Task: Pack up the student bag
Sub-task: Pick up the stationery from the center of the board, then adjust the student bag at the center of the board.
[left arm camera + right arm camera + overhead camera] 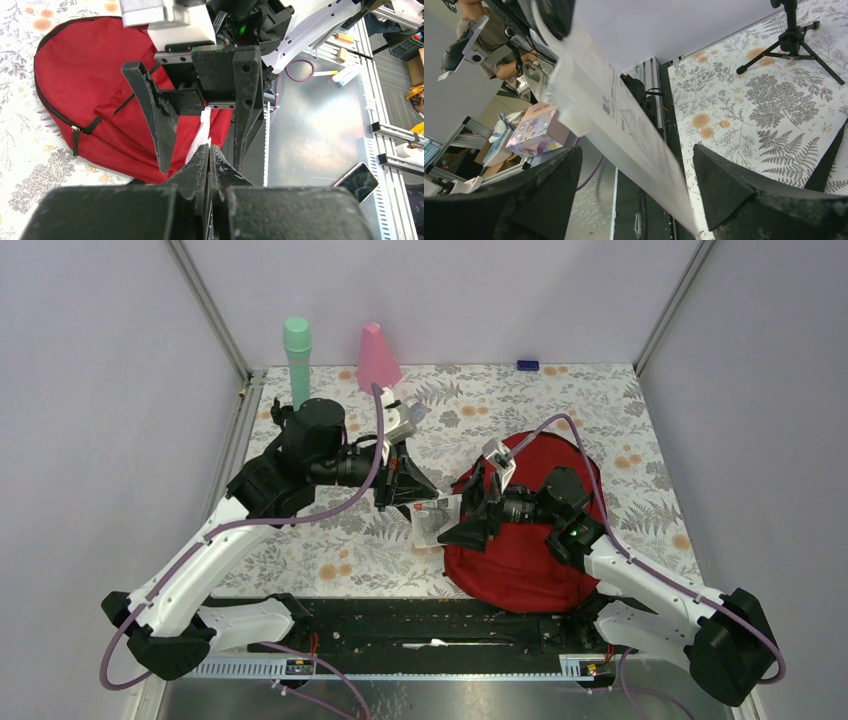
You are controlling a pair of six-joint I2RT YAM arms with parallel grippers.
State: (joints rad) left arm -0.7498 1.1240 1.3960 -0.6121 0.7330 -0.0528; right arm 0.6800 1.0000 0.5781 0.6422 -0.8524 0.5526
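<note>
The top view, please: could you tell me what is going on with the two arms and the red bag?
The left pincer is shut on a thin white printed sheet and holds it above the table, just beside the bag. The right pincer is open, with the sheet passing between its fingers but not gripped. It looks like a handover. The bag lies flat under the right arm, and the sheet is not yet in it.

Soft, even light is coming from overhead, leaving only faint shadows on the table [620,420]. In the right wrist view the close sheet [624,125] and fingers [539,200] are blurring out of focus.
</note>
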